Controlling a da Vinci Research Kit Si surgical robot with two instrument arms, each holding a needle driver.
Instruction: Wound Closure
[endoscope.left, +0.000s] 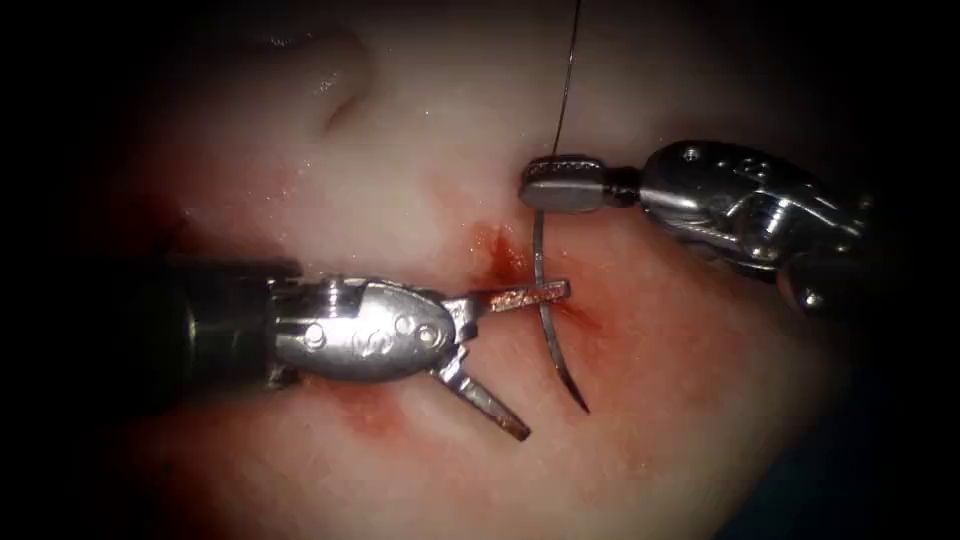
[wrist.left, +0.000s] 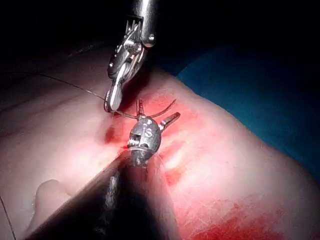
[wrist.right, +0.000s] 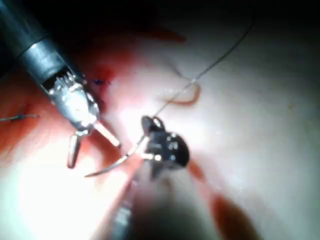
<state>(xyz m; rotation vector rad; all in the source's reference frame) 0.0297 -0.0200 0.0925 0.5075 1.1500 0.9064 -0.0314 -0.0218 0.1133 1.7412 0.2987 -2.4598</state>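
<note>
The right claw (endoscope.left: 535, 187) gripped the needle (endoscope.left: 545, 305) at its thread end, above the tissue (endoscope.left: 400, 200). The left claw (endoscope.left: 520, 360) gaped empty, one jaw crossing the needle. The left wrist view alone showed a blue cloth (wrist.left: 260, 100); thread (endoscope.left: 568, 75) ran upward.

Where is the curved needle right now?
In the endoscope view the needle hangs from the right tool's shut jaws over the cut, crossing the open left tool's upper jaw.

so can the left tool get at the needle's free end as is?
Probably yes: the left tool has open jaws beside the needle, whose tail end the right tool holds; nothing lies between.
</note>
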